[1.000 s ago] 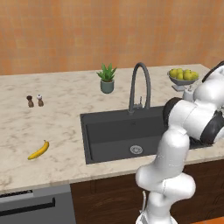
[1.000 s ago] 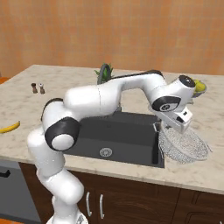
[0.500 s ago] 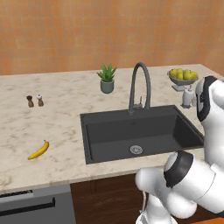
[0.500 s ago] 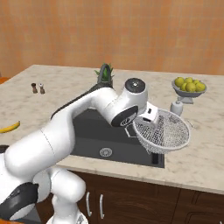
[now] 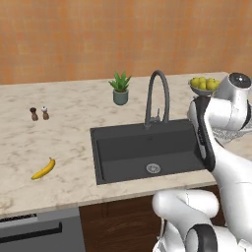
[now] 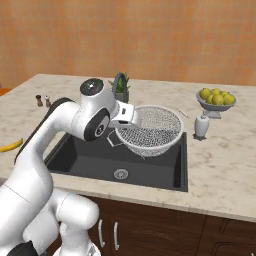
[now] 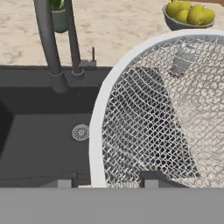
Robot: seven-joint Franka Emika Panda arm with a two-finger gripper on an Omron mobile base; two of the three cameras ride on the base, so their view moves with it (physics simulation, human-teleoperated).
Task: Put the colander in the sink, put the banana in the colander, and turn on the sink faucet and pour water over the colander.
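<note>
Above the sink's [image 6: 70, 150] right half, the pincer [image 6: 125, 118] pinched the colander's [image 6: 150, 129] rim, bowl mouth-up, clear of all walls.

The colander [image 6: 150, 130], a silver mesh bowl with a pale rim, hangs upright above the right half of the matte black sink [image 6: 80, 162] (round metal drain at its floor). The banana [image 5: 43, 169] lies on the bench well left of the basin. The dark gooseneck sink faucet [image 5: 156, 98] stands behind it.
</note>
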